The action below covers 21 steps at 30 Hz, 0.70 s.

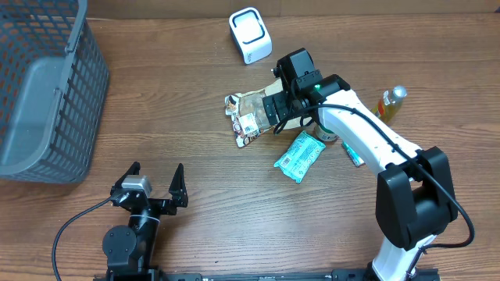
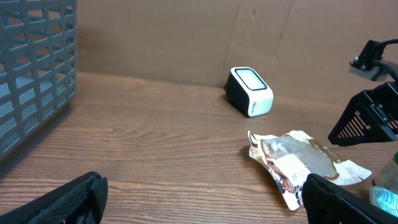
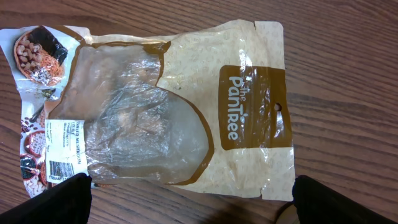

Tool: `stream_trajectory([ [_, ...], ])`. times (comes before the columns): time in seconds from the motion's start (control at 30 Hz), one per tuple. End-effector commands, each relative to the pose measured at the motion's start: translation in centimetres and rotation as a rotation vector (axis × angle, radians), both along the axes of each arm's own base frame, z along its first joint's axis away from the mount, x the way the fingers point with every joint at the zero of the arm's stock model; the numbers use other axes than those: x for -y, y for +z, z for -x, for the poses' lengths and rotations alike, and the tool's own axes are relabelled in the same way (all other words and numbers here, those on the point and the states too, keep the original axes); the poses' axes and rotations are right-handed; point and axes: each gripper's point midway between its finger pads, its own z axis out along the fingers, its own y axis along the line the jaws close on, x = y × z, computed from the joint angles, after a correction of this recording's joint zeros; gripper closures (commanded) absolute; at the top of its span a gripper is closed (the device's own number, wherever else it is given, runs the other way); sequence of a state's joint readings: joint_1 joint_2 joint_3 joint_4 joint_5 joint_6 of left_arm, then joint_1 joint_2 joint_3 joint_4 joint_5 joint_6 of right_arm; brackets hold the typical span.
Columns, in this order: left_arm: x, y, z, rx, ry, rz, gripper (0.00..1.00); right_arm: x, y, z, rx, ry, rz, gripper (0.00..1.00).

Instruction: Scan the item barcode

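Left gripper (image 1: 158, 168): jaws spread wide and holding nothing; it is held raised at the near edge of the table, well apart from every item.
Right gripper (image 3: 193, 191): jaws spread wide, one dark fingertip (image 3: 62, 200) at each lower corner of its wrist view. It hangs directly over the snack pouch and nothing is clamped between the fingers. Whether the fingertips touch the pouch cannot be told.
Snack pouch (image 1: 248, 114): lies flat on the wooden table (image 1: 195, 86) near the middle, under the right gripper. Its clear window faces up, beside a brown panel reading "the PanTree".
Barcode label (image 3: 59, 169): a white sticker with printed bars at one end of the pouch, facing up beside a picture of nuts.
Scanner (image 1: 250, 35): a small white box with a dark-rimmed face, standing toward the far edge of the table. It is apart from the pouch, with bare wood between them.
Teal packet (image 1: 301, 156): lies flat just beside the pouch, on the robot's right and nearer to the robot, next to the right arm (image 1: 367, 136).
Bottle (image 1: 391, 102): yellowish with a pale cap, beyond the right arm near the table's right side.
Basket (image 1: 47, 94): grey plastic mesh, at the far left of the table, well apart from the pouch.
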<state>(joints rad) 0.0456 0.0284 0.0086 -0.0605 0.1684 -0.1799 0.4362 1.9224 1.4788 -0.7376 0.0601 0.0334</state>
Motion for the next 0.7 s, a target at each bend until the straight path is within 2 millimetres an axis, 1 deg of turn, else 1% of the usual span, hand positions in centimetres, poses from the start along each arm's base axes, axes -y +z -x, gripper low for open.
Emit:
stream_trajectory([
  [0.0,0.27,0.0,0.06,0.007,-0.014,-0.019,0.01,0.41,0.06,-0.19,0.006,-0.014,0.004,0.0],
  [0.67,0.27,0.01,0.06,0.008,-0.014,-0.019,0.01,0.39,-0.23,-0.25,0.002,-0.014,0.006,0.0],
])
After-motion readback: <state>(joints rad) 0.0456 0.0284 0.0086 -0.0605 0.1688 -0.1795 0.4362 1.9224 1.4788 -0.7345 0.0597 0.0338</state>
